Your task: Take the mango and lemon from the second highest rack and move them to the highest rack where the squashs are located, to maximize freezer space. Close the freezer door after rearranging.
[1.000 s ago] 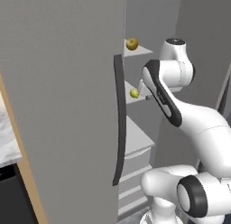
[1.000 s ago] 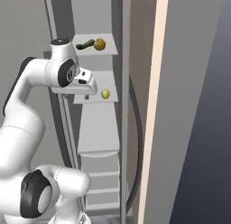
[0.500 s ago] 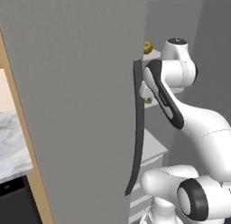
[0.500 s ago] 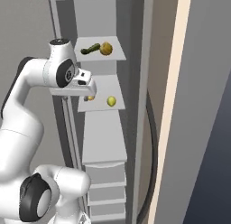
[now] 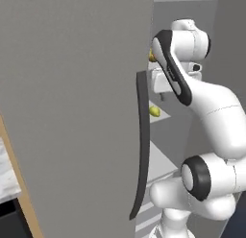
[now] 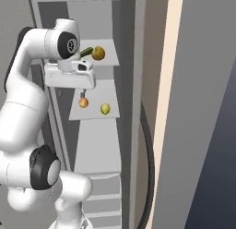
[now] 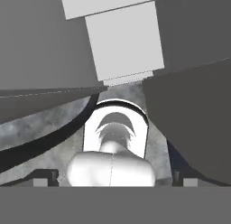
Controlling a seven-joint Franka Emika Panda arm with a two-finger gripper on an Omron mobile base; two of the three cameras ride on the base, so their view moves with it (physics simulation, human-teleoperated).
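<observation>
View: the whole picture has shifted only slightly, and the freezer door [image 5: 72, 112] fills about as much of the left base view as before, its dark handle [image 5: 141, 146] close by. The fruit has not moved.
Gripper: the gripper [image 6: 82, 90] hangs in front of the second shelf, jaws spread wide, holding nothing.
Mango: the mango [image 6: 83, 103] sits on the second highest rack [image 6: 94, 113], beyond my fingers.
Lemon: the lemon [image 6: 105, 109] lies beside it on the same shelf, a little apart.
Top shelf: the squash [image 6: 98, 53] rests on the highest rack [image 6: 109, 61], with a dark green thing beside it that I cannot name.
Meaning: nothing is moved yet; I judge the mango is my first pick, forward into the freezer.
Risk: the door stands open close to my arm.
</observation>
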